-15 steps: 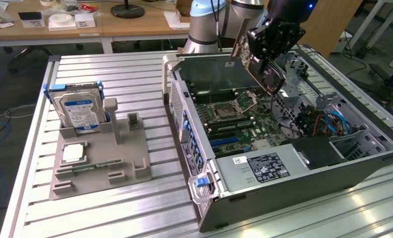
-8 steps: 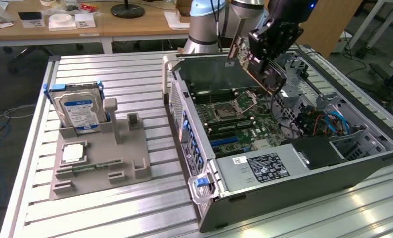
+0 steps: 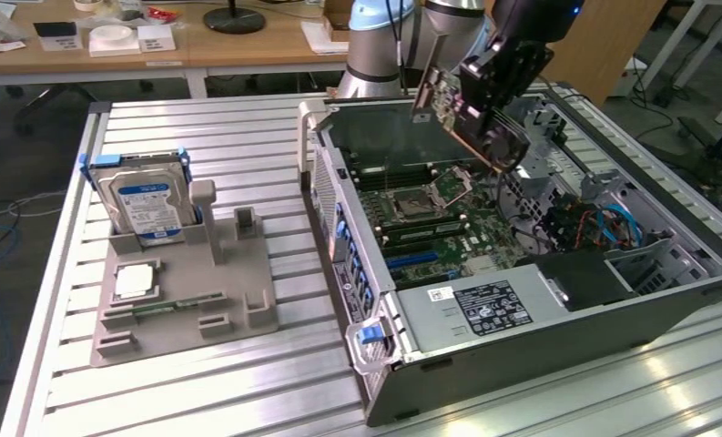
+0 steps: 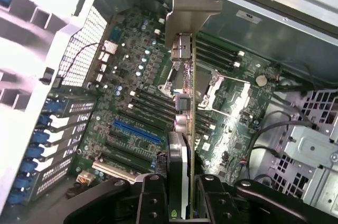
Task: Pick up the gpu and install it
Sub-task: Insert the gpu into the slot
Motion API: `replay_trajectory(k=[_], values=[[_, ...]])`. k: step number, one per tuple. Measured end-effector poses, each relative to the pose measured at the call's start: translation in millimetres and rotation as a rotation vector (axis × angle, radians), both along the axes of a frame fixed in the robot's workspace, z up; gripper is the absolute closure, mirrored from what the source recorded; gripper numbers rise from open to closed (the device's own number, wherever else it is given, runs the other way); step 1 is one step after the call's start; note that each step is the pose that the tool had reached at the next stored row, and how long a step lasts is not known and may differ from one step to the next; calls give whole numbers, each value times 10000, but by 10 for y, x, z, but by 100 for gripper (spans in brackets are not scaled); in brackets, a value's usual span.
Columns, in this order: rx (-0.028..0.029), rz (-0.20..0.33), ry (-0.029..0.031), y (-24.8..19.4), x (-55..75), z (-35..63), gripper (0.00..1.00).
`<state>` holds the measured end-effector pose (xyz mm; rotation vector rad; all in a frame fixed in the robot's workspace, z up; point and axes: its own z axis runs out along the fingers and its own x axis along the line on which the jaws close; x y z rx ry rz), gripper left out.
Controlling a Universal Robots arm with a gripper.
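Aluminium slats form the worktop (image 3: pixel 215 118). In the exterior view you have the open computer case (image 3: pixel 652 319) lying on its side over the half toward the exterior view's right, reaching almost to the near edge. Your arm (image 3: pixel 385 36) comes in over the far edge. Its fingers (image 3: pixel 506 118) are closed on the gpu (image 3: pixel 455 107), which hangs tilted in the air above the far end of the case, clear of the motherboard (image 3: pixel 446 228) below it and not yet seated.

A grey fixture tray (image 3: pixel 239 300) sits toward the exterior view's left, apart from the case. On the tray, a hard drive (image 3: pixel 148 205) with a blue-white label stands upright at the far end. A processor chip (image 3: pixel 134 280) lies flat nearer you, and a slim memory stick (image 3: pixel 172 305) lies just beyond it toward the near edge. A wooden desk (image 3: pixel 215 45) stands past the worktop's far edge.

In the wrist view you look straight along the card's thin edge. The black fingers (image 4: pixel 153 203) stand one on each side of the gpu (image 4: pixel 186 145) and clamp it between them, with only the card's thickness separating them. The silver bracket (image 4: pixel 193 7) is at the end farthest from the grasp. The motherboard (image 4: pixel 132 92) spreads out beneath the card. A blue expansion slot (image 4: pixel 136 131) lies near the card's line on one side, and the processor socket (image 4: pixel 214 92) lies on the other. A perforated grille (image 4: pixel 84 60) and a row of blue latches (image 4: pixel 47 129) line the case wall beyond the slot.
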<state>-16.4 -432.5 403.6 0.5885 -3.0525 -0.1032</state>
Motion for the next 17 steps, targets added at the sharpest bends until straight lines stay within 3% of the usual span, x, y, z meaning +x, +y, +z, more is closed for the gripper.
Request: replay_trajectory(k=[6, 12, 17], values=[[3, 397, -2, -5, 0, -2, 72], [0, 1385, -1, -5, -1, -10, 72], [-1, 1893, -1, -4, -1, -24, 72]])
